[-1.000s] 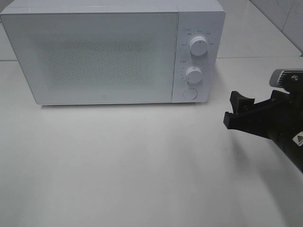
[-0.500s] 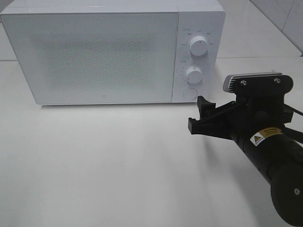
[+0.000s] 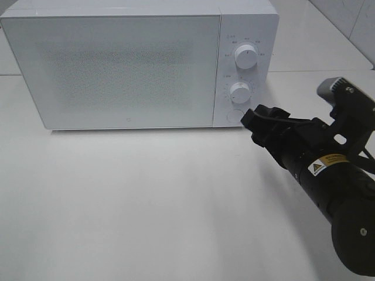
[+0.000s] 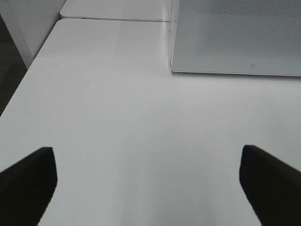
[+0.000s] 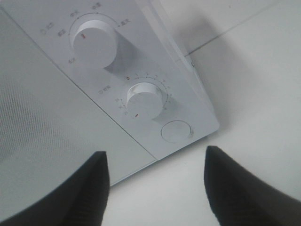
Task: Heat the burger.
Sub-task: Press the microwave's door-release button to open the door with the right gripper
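White boxy microwave oven (image 3: 123, 70) stands at the far side of the white desk (image 3: 146, 205), its frosted door shut. From high up, the black right pincer (image 3: 259, 120) hangs close to the round white button (image 3: 234, 116) low on the oven's right side. Its own camera shows the jaws apart with nothing between them, plus the big white knob (image 5: 94, 42) and the small white knob (image 5: 146, 100). Only its own camera shows the left pincer (image 4: 148, 186), spread wide over the desk on the left. No view shows the burger, so I cannot tell where it is.
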